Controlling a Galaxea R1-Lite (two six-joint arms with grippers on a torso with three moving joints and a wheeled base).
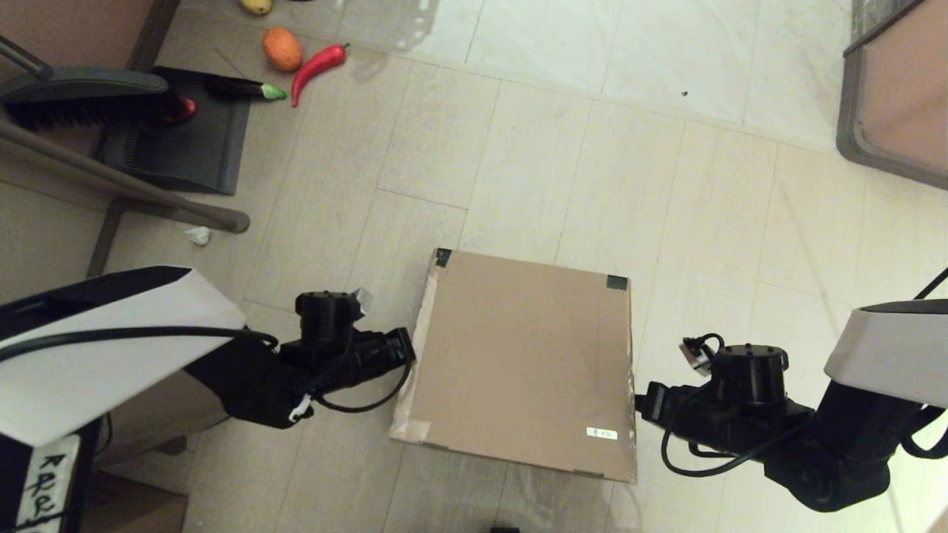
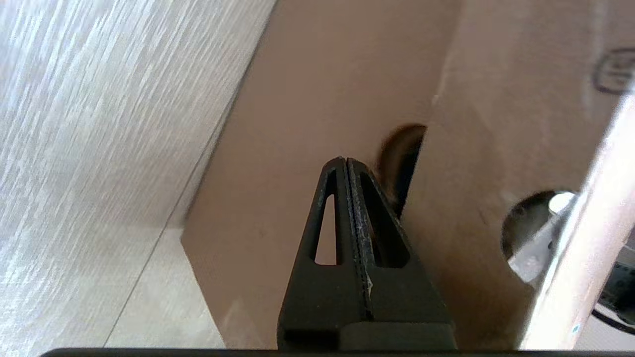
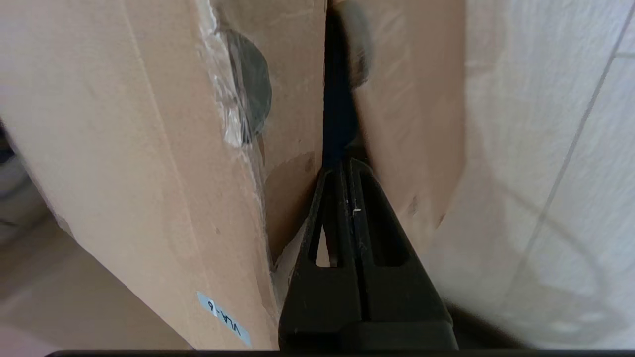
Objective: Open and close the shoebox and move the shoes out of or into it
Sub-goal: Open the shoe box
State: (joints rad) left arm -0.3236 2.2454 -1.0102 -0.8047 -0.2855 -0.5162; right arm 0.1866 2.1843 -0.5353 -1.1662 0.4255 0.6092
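The shoebox (image 1: 518,355) stands on the tiled floor in the middle of the head view. Its plain brown lid is partly raised, with dark tape at the two far corners and a small white sticker (image 1: 601,433) near the front right. My left gripper (image 1: 407,346) is shut, and its tips (image 2: 342,161) rest against the box's left wall (image 2: 307,99) beside the lid's side flap (image 2: 496,124). My right gripper (image 1: 641,403) is shut too. Its tips (image 3: 345,163) sit at the dark gap between the lid flap and the right wall (image 3: 412,124). The shoes are hidden.
A black dustpan (image 1: 185,141) and brush (image 1: 81,96) lie at the far left by a slanted pole (image 1: 126,181). A toy orange (image 1: 282,49), red chili (image 1: 318,65) and eggplant (image 1: 244,89) lie nearby. A framed brown panel (image 1: 896,96) sits far right.
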